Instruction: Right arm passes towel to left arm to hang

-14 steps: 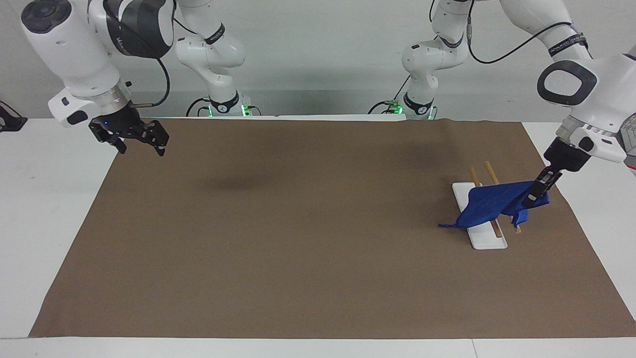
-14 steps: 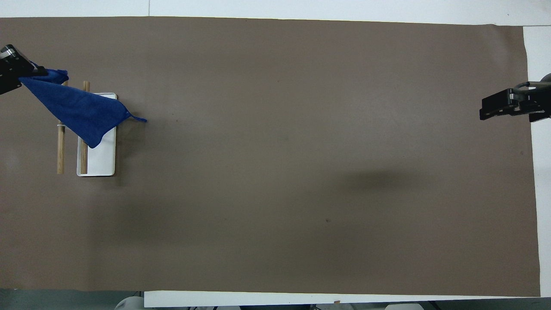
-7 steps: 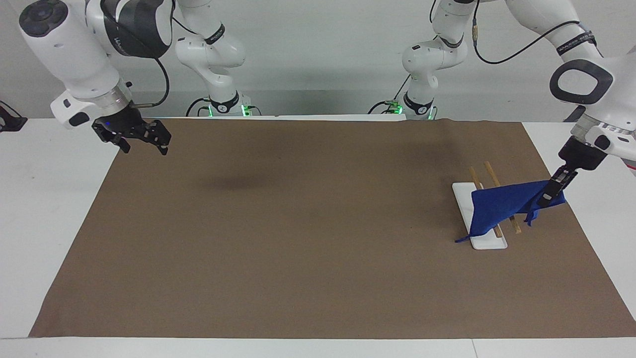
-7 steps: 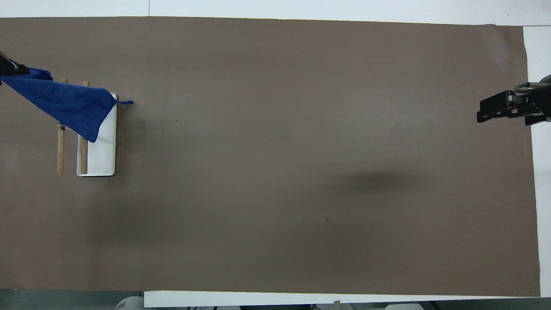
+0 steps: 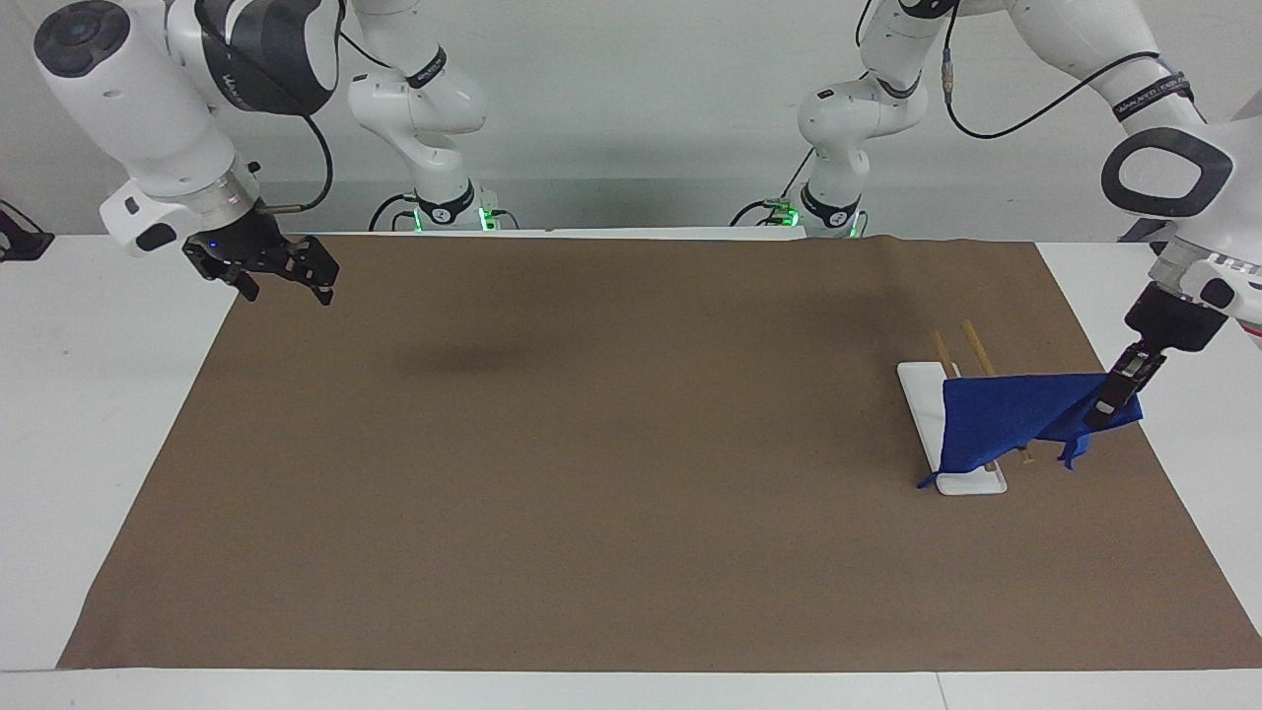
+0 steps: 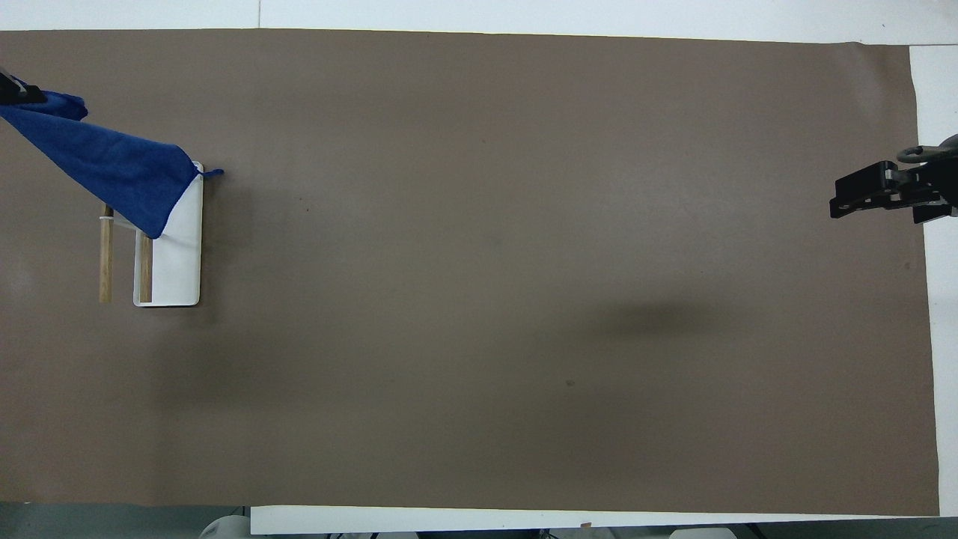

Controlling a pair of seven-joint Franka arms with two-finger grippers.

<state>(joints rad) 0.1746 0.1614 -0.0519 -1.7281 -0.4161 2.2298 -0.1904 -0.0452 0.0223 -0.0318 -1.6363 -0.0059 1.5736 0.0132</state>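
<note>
The royal-blue towel (image 5: 1006, 419) lies across the two wooden rails (image 5: 976, 345) of a small rack with a white base (image 5: 917, 390), at the left arm's end of the table. My left gripper (image 5: 1104, 404) is shut on one corner of the towel and holds it taut, just off the rack toward the mat's edge. The loop tail (image 5: 925, 481) hangs beside the base. In the overhead view the towel (image 6: 112, 168) covers the rails' (image 6: 105, 262) farther ends, and the left gripper (image 6: 11, 90) shows only at the frame's edge. My right gripper (image 5: 284, 288) is open and empty, waiting over the mat's edge at the right arm's end; it also shows in the overhead view (image 6: 876, 198).
A brown mat (image 5: 631, 444) covers most of the white table (image 5: 99, 394). The rack's white base (image 6: 179, 262) stands near the mat's edge at the left arm's end. The two arm bases stand past the mat's edge nearest the robots.
My left gripper has pulled the towel's corner outward toward the mat's edge, and the towel has slid across the rails after it. The right gripper has barely moved.
</note>
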